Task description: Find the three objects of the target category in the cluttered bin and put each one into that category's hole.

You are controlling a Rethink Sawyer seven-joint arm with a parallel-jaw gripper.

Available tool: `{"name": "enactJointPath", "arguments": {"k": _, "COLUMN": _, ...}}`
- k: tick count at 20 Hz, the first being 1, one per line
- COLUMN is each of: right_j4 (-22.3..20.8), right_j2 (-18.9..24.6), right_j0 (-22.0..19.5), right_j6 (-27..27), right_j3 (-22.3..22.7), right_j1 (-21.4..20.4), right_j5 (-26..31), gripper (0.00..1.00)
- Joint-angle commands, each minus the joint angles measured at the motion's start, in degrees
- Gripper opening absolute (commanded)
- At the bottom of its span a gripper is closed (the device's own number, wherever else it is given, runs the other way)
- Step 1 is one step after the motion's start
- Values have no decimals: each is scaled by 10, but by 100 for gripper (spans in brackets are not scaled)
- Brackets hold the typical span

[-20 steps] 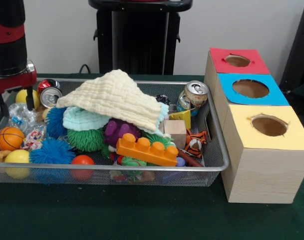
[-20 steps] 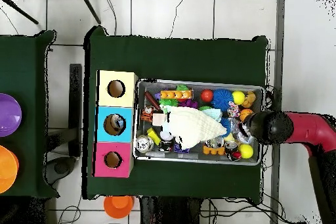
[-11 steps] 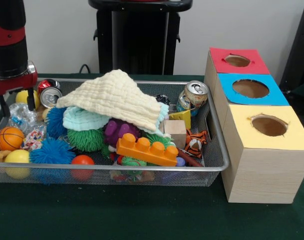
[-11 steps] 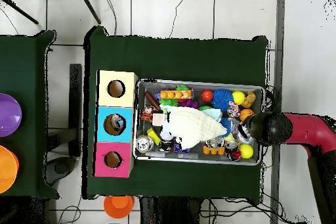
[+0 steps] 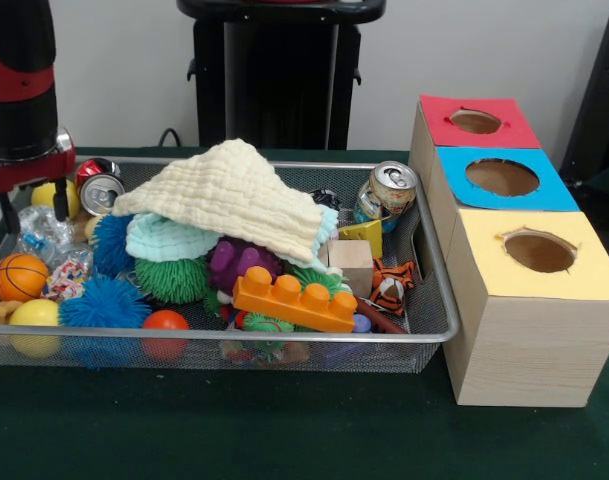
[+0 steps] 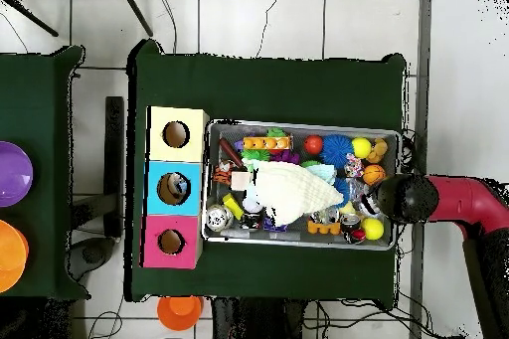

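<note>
Your gripper hangs over the wire mesh bin's end farthest from the boxes; its fingers are open. A cream muslin cloth tops balls and blocks near a dented drink can.

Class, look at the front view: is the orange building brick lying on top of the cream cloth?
No. The orange building brick lies low at the basket's front, below the cream cloth, which drapes over the pile behind it.
</note>
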Motion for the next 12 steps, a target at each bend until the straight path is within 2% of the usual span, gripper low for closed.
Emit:
{"name": "enactJointPath", "arguments": {"k": 1, "right_j4": -54, "right_j2": -29, "right_j0": 17, "right_j6": -124, "right_j3": -40, "right_j1": 25, "right_j5": 17, "gripper": 100}}
{"name": "enactJointPath", "arguments": {"k": 12, "right_j4": -72, "right_j2": -23, "right_j0": 16, "right_j6": -111, "right_j3": -45, "right_j1": 34, "right_j5": -11, "gripper": 100}}
